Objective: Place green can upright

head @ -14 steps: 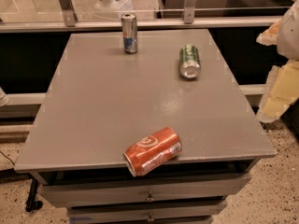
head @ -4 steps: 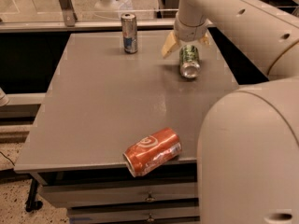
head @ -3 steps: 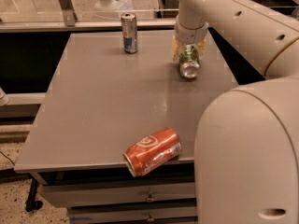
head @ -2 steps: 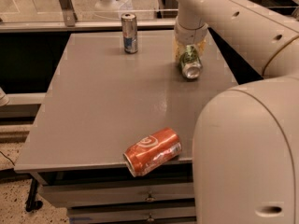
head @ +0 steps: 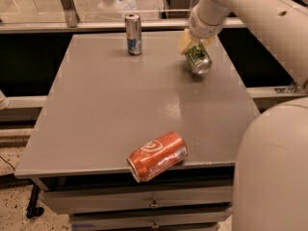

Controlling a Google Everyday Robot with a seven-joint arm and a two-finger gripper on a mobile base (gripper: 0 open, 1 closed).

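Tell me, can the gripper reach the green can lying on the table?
Probably yes: the gripper is right at the far end of the green can, with nothing between them.

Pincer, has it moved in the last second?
Yes: the pincer turned at the far end of the green can.

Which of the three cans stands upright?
The silver-and-blue can at the far edge. The green can, with the gripper at its far end, and the orange-red can at the near edge lie on their sides.
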